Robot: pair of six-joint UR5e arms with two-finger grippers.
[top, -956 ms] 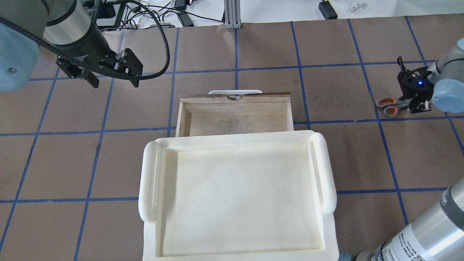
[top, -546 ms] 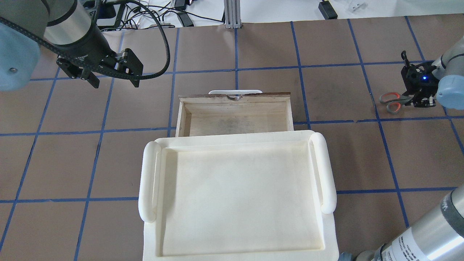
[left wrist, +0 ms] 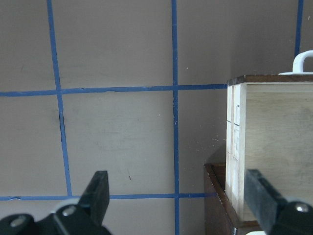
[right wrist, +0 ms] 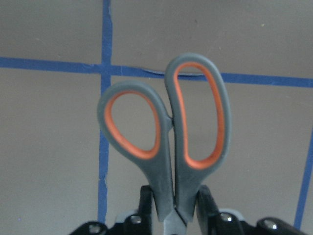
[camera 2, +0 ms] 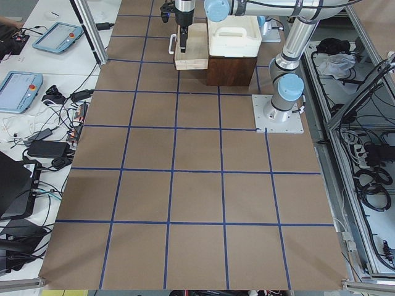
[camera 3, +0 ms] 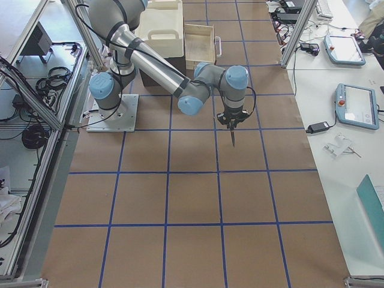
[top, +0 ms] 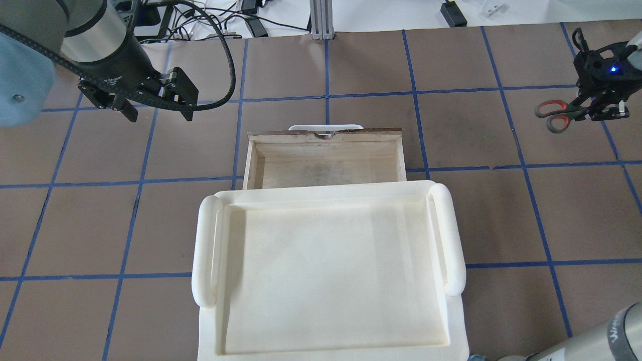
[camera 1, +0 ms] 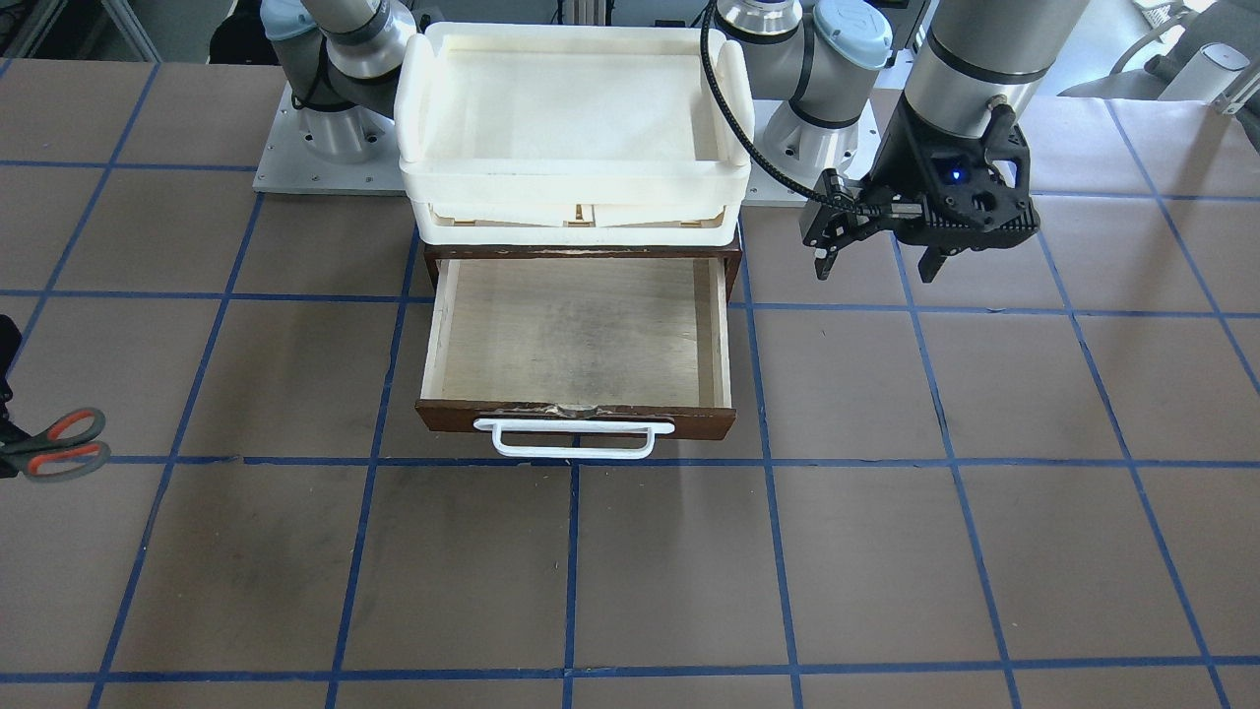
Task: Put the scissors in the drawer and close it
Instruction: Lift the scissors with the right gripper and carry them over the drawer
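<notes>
My right gripper (top: 592, 109) is shut on the scissors (top: 552, 114) near their pivot and holds them above the table at the far right. The right wrist view shows the grey, orange-lined loops (right wrist: 166, 129) sticking out past the fingers (right wrist: 145, 198). In the exterior right view the blades (camera 3: 232, 137) hang down under the gripper. The scissors also show at the left edge of the front view (camera 1: 57, 443). The drawer (top: 326, 149) stands pulled out and empty, with its white handle (camera 1: 573, 439) facing away from me. My left gripper (top: 159, 114) is open and empty, hovering left of the drawer (left wrist: 266, 142).
A cream plastic tray (top: 204, 250) sits on top of the dark brown cabinet (camera 1: 581, 254) that holds the drawer. Cables and equipment lie beyond the table's far edge (top: 210, 20). Blue tape lines grid the brown tabletop.
My right gripper has risen with the scissors and moved toward the far side of the table. The left arm and the drawer have not moved.
</notes>
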